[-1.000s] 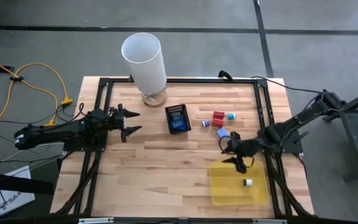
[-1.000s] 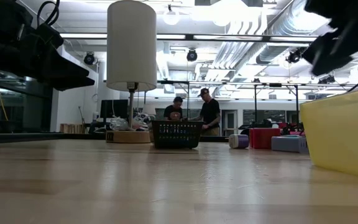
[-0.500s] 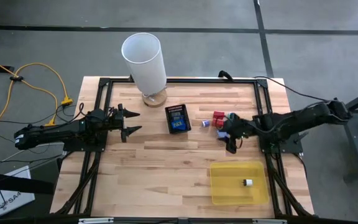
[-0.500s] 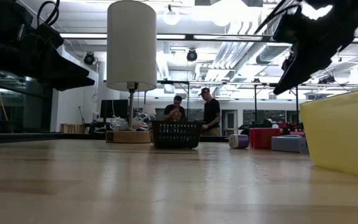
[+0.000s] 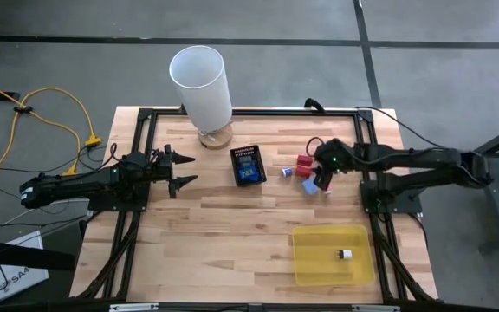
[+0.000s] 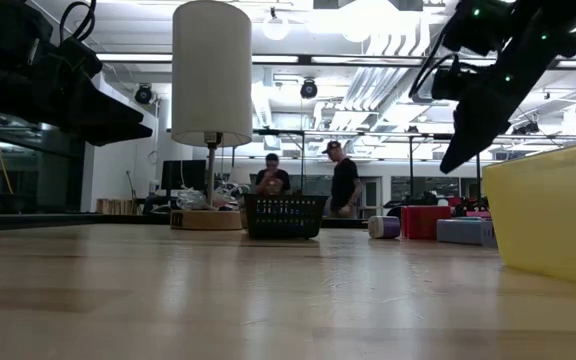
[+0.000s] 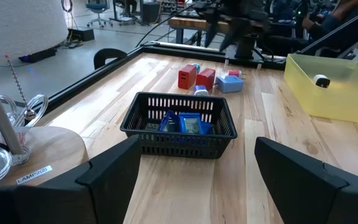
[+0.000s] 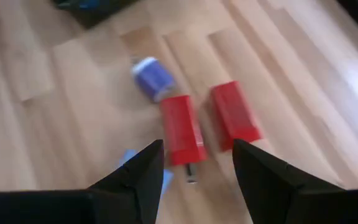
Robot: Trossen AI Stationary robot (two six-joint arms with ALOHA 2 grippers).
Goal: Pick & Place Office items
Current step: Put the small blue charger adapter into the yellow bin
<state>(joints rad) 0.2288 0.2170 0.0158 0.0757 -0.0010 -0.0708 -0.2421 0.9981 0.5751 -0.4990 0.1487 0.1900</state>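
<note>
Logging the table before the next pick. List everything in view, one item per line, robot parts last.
lamp: one, white shade on a round wooden base, back of the table left of centre.
mesh box: one, black, mid-table in front of the lamp, blue pieces inside.
red blocks: two, red, side by side right of the mesh box.
purple piece: one, purple with a white end, between the mesh box and the red blocks.
pale blue block: one, beside the red blocks.
yellow tray: one, translucent yellow, front right.
small piece: one, white and black, inside the tray.
people: two, dark clothes, in the room behind.
left gripper: open, waiting at the left side.
right gripper: open, empty, over the red blocks.
</note>
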